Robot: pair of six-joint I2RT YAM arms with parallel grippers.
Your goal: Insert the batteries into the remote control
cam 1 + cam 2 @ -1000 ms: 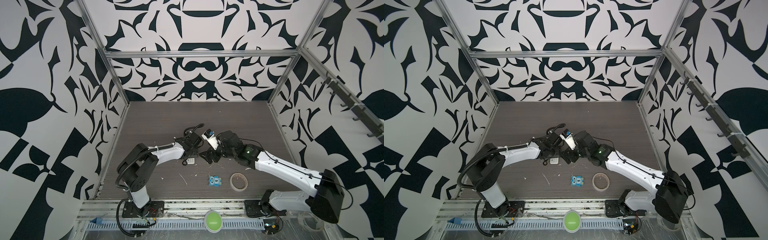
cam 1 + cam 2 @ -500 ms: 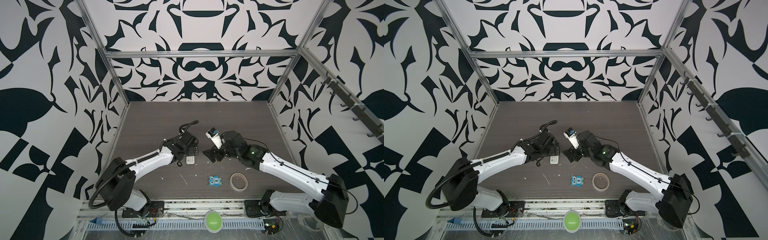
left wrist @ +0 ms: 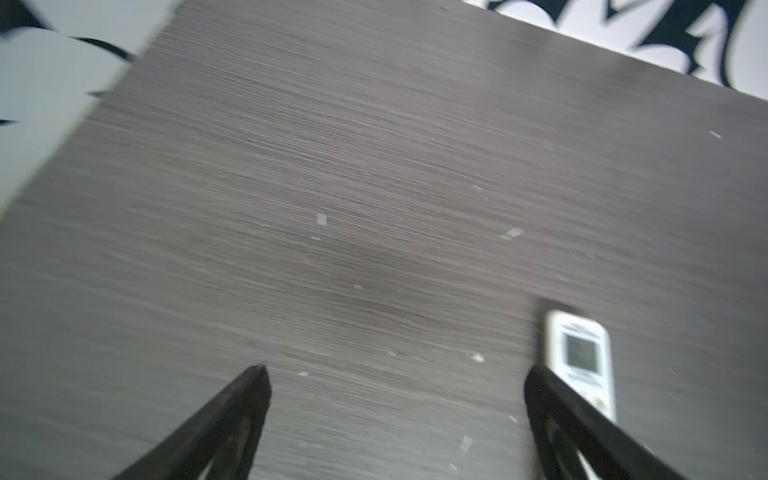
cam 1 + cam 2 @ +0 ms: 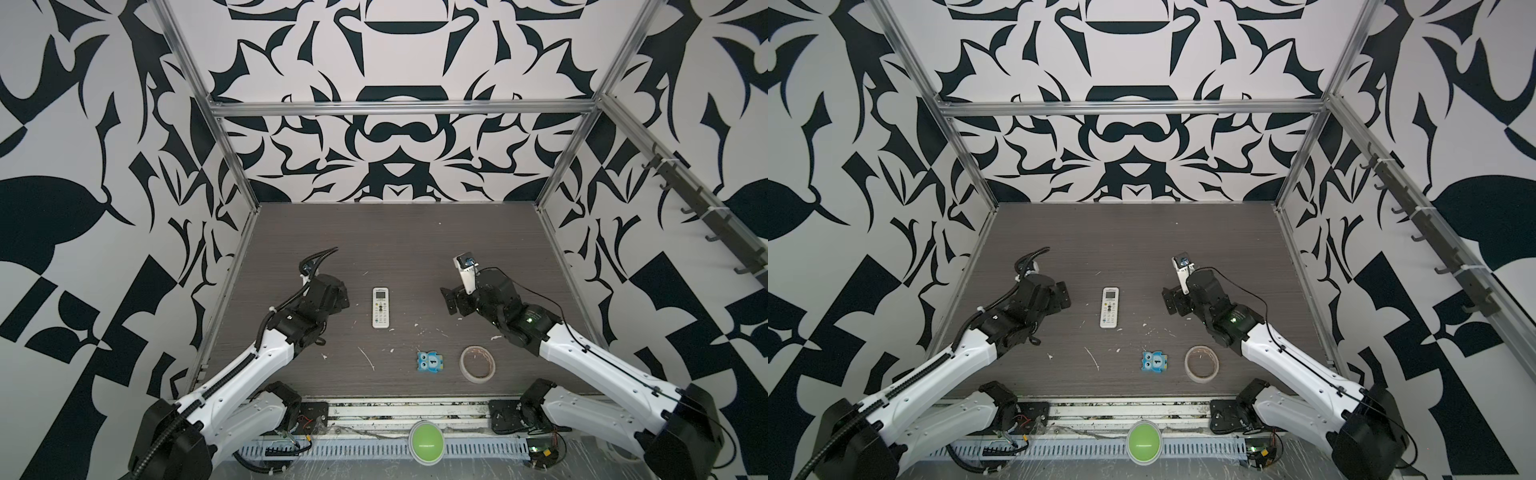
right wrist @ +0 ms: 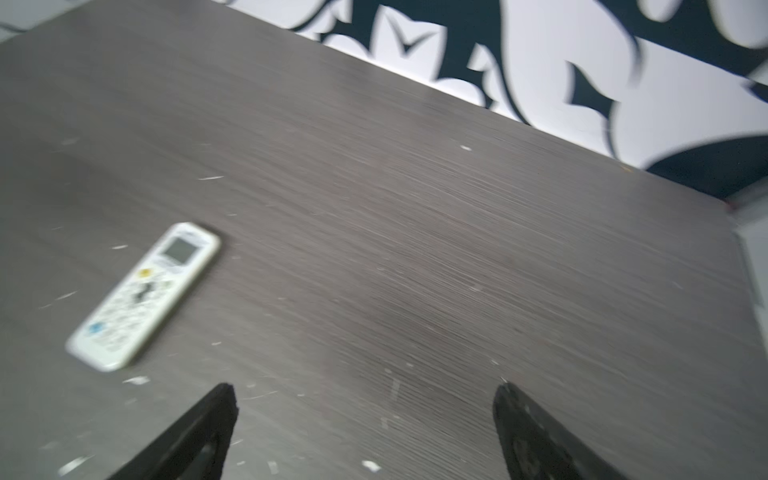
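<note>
White remote control [image 4: 380,307] lies untouched | left jaws wide, empty | right jaws wide, empty

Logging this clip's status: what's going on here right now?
Nothing is being handled. The remote control lies face up on the table, between the left tool and the right tool, which are both open, empty and clear of it. No batteries are in view, so whether they are loaded cannot be told. A blue owl tile and a tape roll lie nearer the front.
</note>
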